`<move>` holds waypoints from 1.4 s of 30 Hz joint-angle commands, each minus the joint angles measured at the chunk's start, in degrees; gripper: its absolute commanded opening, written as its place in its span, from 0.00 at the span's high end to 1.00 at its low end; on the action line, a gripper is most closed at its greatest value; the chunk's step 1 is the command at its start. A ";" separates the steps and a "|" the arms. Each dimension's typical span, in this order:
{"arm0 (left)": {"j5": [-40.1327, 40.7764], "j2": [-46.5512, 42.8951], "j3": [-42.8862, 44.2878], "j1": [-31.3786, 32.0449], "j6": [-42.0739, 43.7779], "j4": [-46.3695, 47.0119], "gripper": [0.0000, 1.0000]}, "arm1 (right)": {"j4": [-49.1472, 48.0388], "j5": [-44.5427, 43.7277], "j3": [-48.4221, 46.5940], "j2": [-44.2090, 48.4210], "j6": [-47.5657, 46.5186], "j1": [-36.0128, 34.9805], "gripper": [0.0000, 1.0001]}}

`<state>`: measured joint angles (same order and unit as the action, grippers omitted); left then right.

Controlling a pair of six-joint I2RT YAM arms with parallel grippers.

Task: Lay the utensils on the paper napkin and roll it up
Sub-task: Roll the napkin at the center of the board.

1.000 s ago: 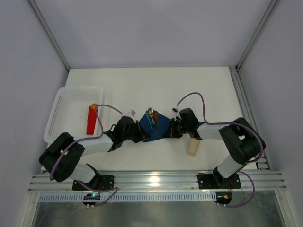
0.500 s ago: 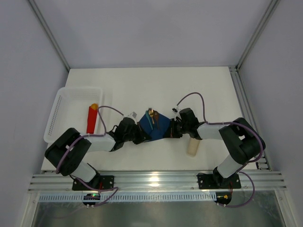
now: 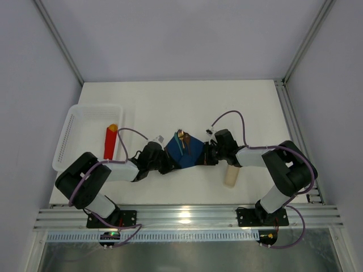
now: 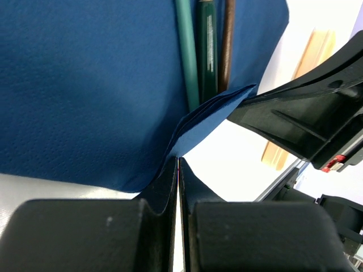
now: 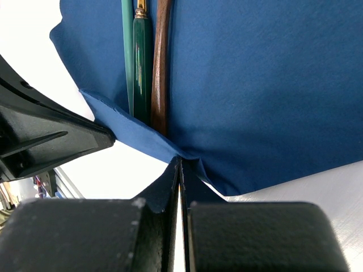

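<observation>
Thin, dark navy-blue square paper napkin (image 3: 186, 153) is lying mid-table, between the two arms, turned like a diamond. Slim cutlery utensils (image 3: 181, 140), one teal, one dark green, one copper-brown, are lying side by side on it and running near to far, with their far tips poking past the far corner. So the placing step is looking done.

Left fingers (image 4: 173, 182) are pressed together, pinching the napkin's near edge. Right fingers (image 5: 174, 182) are pressed together too, pinching the same near edge from the right side. Between them the edge is lifting into a small flap that is folding over the near ends of the utensils.

Rolling is only starting: most of the sheet is lying flat and open on the white table (image 3: 244, 107). The whole roll is left to do.

Off to the sides, a pale beige rounded bar (image 3: 231, 176) is sitting near right and a red block with an orange tip (image 3: 109, 143) is sitting in the white plastic basket (image 3: 67, 131) at left.
</observation>
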<state>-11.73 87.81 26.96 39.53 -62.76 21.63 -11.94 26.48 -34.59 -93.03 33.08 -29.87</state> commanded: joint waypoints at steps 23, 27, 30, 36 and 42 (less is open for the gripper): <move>9.17 -5.10 -1.65 0.20 1.85 -11.34 1.00 | 1.40 -2.31 -0.48 -1.01 -1.97 0.16 0.96; 10.85 -6.33 -1.74 0.20 2.20 -14.06 1.00 | 1.22 -2.31 -0.39 -1.10 -2.05 0.16 0.96; 11.20 -7.04 -1.91 0.29 2.29 -15.65 1.00 | 1.31 -2.22 -0.39 -1.18 -1.97 0.16 0.97; 11.29 -8.53 -1.65 0.20 3.08 -16.09 1.00 | 1.31 -2.31 -0.48 -1.18 -1.97 0.16 0.97; 10.50 -13.36 -1.47 0.29 5.45 -15.74 1.00 | 1.40 -2.31 -0.57 -1.18 -1.97 0.16 0.96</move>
<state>-2.59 77.43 25.43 39.72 -60.29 6.13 -11.94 26.48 -34.59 -93.06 33.08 -29.87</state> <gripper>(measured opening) 0.002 0.036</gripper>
